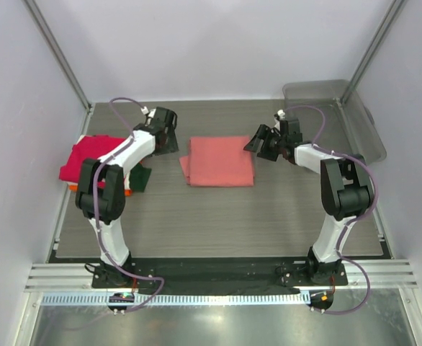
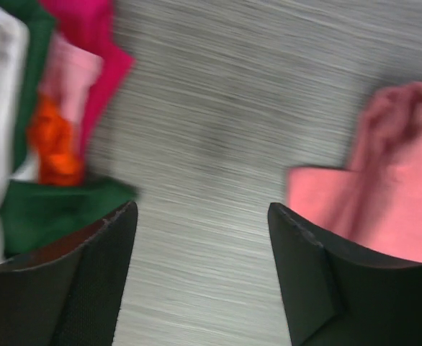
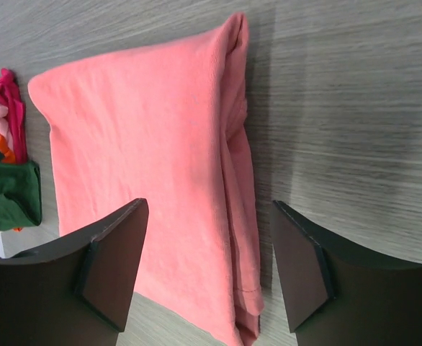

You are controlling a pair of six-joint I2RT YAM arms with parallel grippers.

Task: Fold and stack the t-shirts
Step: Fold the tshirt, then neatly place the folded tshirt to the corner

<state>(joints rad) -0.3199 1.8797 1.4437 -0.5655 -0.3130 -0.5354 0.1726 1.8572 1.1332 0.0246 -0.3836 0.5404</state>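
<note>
A salmon-pink t-shirt (image 1: 218,161) lies folded into a rectangle at mid-table. Its right folded edge shows under my right gripper (image 3: 209,209), which hovers open above it, touching nothing. In the top view that gripper (image 1: 258,142) sits just off the shirt's right side. My left gripper (image 1: 169,137) hangs open off the shirt's left side, with bare table between its fingers (image 2: 202,216) and the pink cloth (image 2: 398,187) to its right. A pile of t-shirts lies at the far left: magenta-red (image 1: 85,155) on top, orange (image 2: 56,144) and dark green (image 1: 140,179) edges showing beneath.
A clear grey plastic bin (image 1: 340,108) stands at the back right corner. Metal frame posts rise at both back corners. The left arm's forearm reaches over the pile of shirts.
</note>
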